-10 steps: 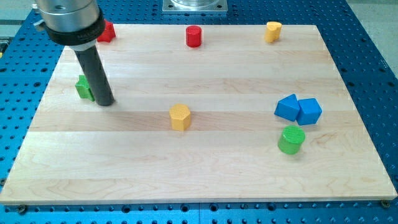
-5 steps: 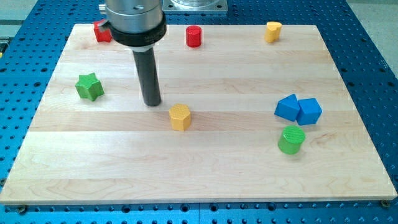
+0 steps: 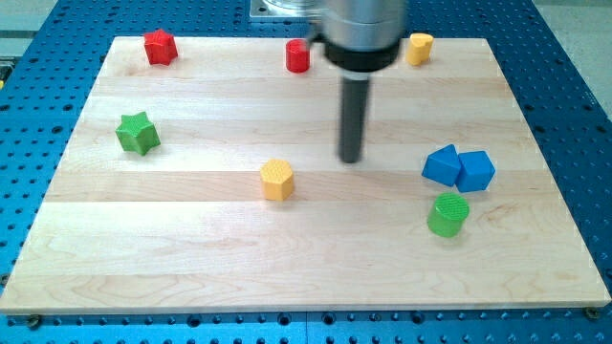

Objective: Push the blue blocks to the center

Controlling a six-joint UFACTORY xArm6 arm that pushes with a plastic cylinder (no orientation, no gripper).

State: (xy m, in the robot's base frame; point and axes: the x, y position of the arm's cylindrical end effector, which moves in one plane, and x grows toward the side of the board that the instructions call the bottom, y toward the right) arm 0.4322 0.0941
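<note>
Two blue blocks sit touching at the view's right: a blue wedge-like block (image 3: 442, 165) and a blue cube (image 3: 475, 171) just right of it. My tip (image 3: 351, 158) stands on the board near the middle, left of the blue pair and apart from it by a clear gap. It touches no block. The rod rises from the tip toward the view's top.
A green cylinder (image 3: 448, 214) stands just below the blue blocks. A yellow hexagonal block (image 3: 277, 179) lies left of my tip. A green star (image 3: 138, 132) is at the left; a red star (image 3: 160, 46), red cylinder (image 3: 298, 55) and yellow block (image 3: 419, 48) line the top edge.
My tip has swept from the view's left, beside the green star, rightward across the board to near the middle. No block has moved.
</note>
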